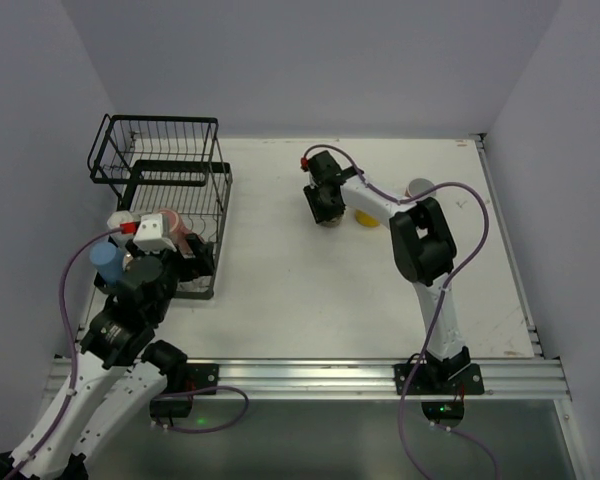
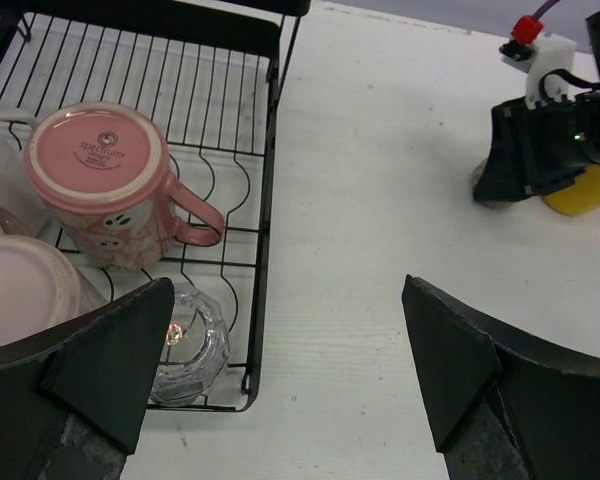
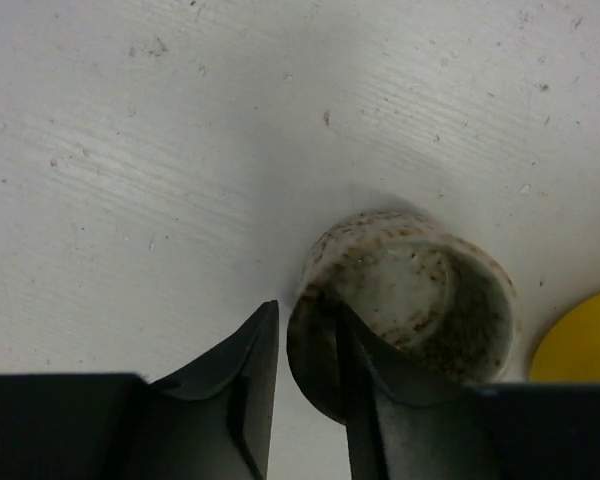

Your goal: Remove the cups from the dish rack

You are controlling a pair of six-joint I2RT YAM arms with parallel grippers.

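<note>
Top view: the black dish rack [image 1: 165, 200] stood at the upper left of the white surface [image 1: 280, 270]. The left gripper [image 1: 170, 248] hovered over its lower tray, a light blue cup [image 1: 107, 260] just beside it. Right of centre, the right gripper [image 1: 325, 208] reached down beside a yellow cup [image 1: 366, 217]; a pinkish cup [image 1: 420, 187] stood further right.

Left wrist view: the jaws stood wide apart and empty. In the rack at left sat an upturned pink mug [image 2: 105, 190], a clear glass [image 2: 190, 345] and a pale pink cup [image 2: 20, 290].

Right wrist view: the jaws straddled the near wall of a speckled beige cup [image 3: 405, 310] standing on the surface, but whether they gripped it I cannot tell.

Judged from this, about three cups were out and at least four were left.
</note>
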